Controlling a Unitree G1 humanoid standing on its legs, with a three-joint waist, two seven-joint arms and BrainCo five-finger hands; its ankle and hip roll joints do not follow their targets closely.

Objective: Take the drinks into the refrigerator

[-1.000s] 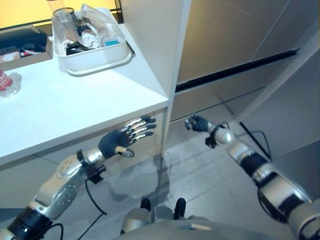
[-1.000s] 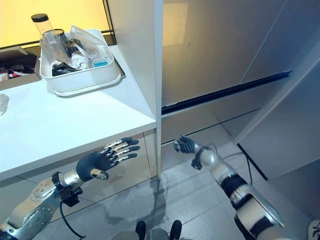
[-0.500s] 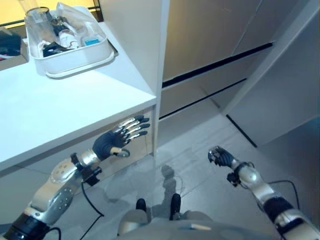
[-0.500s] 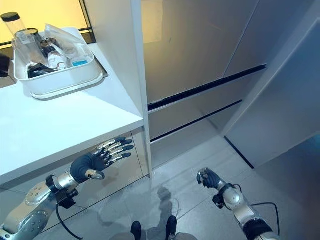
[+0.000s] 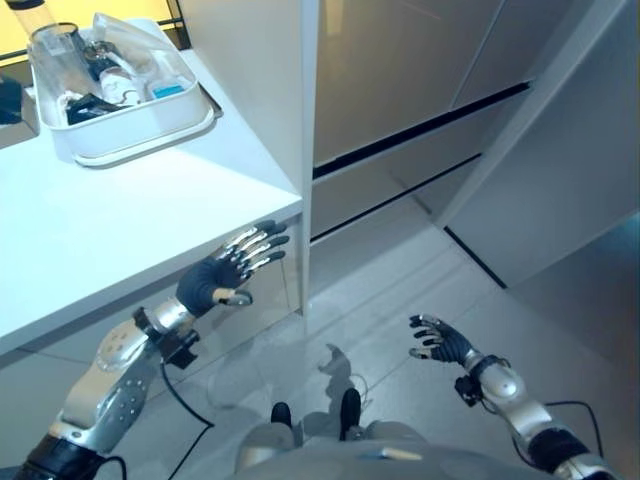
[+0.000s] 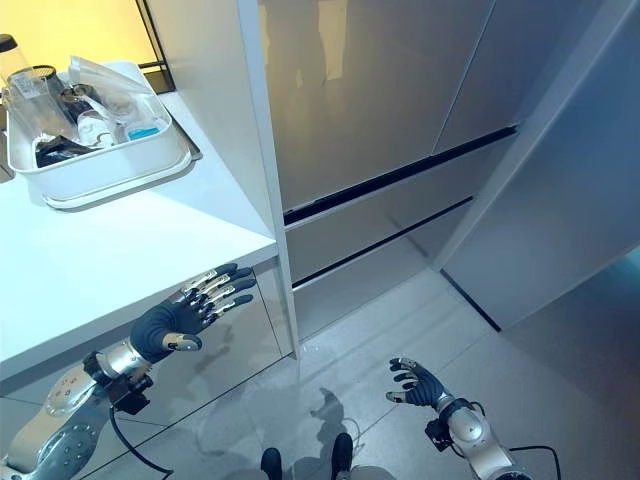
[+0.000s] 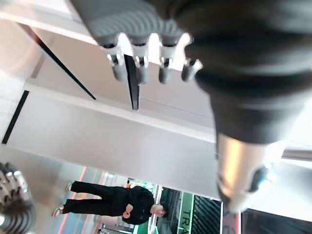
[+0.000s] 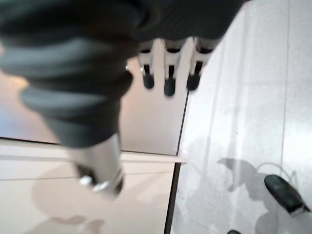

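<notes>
Room: a kitchen corner with a pale tiled floor (image 5: 400,290) is stretching under the robot, and a tall white side panel (image 6: 262,180) is dividing the worktop from the appliance beside it.

Refrigerator: the refrigerator (image 6: 380,110) is standing shut, its grey fronts reflecting warm light and dark gaps running between the upper door and the drawers below.

Countertop: the white countertop (image 5: 110,220) is lying to the left of the panel, bare along its front edge.

Tray: a white tray (image 5: 130,125) is sitting at the back of the countertop, holding a clear lidded tumbler (image 6: 30,85) and a jumble of small bottles and packets too crowded to tell apart.

Drinks: whatever drinks the job concerns are most likely resting in the refrigerator by now, well apart from both hands; none is being carried.

Left hand: the left hand (image 5: 225,270) is hovering just in front of the countertop's front edge, fingers straight and spread, holding nothing.

Right hand: the right hand (image 6: 418,383) is hanging low over the floor, fingers splayed and empty, well short of the refrigerator.

Bystander: a person (image 7: 114,201) in dark clothes is showing in the distance in the left wrist view.

Step in hand: nothing is grasped and the door is closed, so the task appears to be at its end.

Next move: it likely calls for lowering both hands to the robot's sides.
</notes>
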